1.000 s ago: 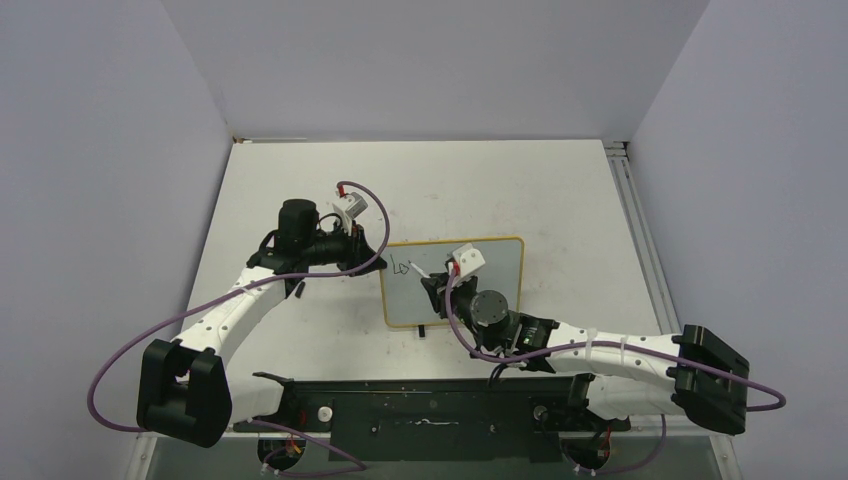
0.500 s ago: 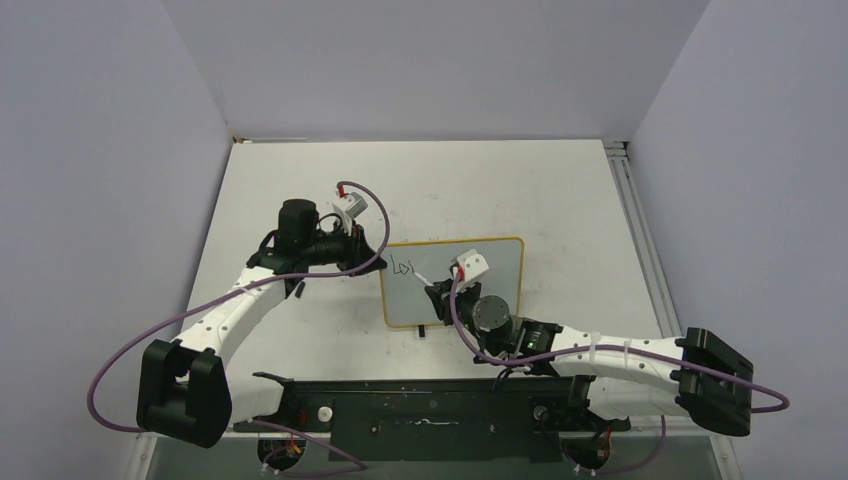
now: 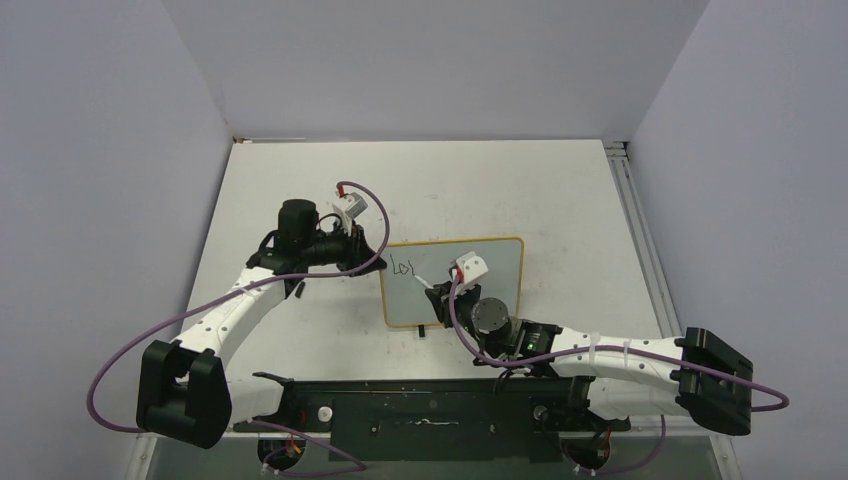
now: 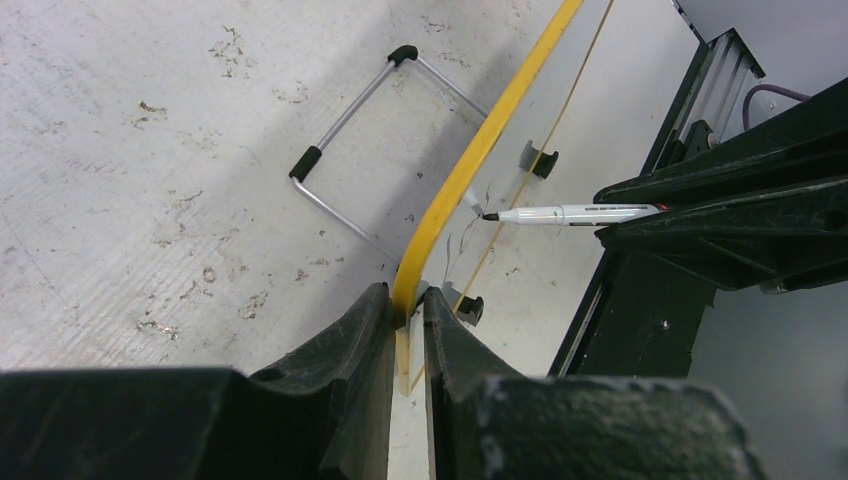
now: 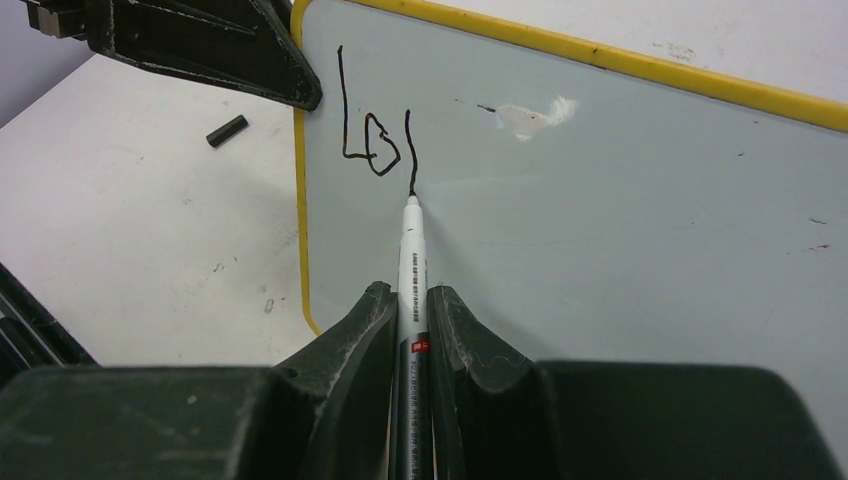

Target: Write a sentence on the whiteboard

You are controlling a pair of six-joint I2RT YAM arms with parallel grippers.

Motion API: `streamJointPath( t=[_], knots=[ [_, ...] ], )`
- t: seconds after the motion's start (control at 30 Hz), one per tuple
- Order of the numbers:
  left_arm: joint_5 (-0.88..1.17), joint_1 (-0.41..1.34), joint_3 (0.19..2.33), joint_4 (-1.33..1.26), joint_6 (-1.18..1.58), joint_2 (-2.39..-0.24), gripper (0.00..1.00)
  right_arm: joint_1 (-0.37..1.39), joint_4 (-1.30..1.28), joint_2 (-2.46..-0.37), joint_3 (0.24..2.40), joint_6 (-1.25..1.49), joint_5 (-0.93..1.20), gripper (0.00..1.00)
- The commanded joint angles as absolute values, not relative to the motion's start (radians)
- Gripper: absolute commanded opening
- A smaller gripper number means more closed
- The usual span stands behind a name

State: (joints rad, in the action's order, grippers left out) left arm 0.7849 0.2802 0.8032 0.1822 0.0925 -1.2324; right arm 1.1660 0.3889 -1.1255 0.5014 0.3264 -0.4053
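The whiteboard (image 3: 500,265) with its yellow frame (image 5: 600,55) stands tilted on the table. My left gripper (image 4: 407,300) is shut on the board's left frame edge (image 4: 470,165), seen from the side. My right gripper (image 5: 411,295) is shut on a white marker (image 5: 413,260). The marker's tip touches the board at the bottom of a short downstroke. The sentence (image 5: 375,130) stands as "Lo" plus that stroke, in black, at the board's upper left (image 3: 403,267). In the left wrist view the marker (image 4: 570,213) meets the board nearly edge-on.
A wire stand (image 4: 370,130) with black tips props the board from behind. A small black cap (image 5: 227,130) lies on the table left of the board. A pale smear (image 5: 530,117) marks the board near its top edge. A black rail (image 3: 420,410) runs along the near edge.
The right gripper has drawn back towards the near edge, pulling the marker down the board. A new vertical stroke has appeared after "Lo". The left arm has not moved.
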Motion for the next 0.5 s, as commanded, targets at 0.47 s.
streamJointPath(
  t=[0.47],
  knots=[
    [0.779, 0.281, 0.816, 0.182, 0.081, -1.21, 0.0, 1.166, 0.49, -1.104, 0.543, 0.248, -0.53, 0.05]
  ],
)
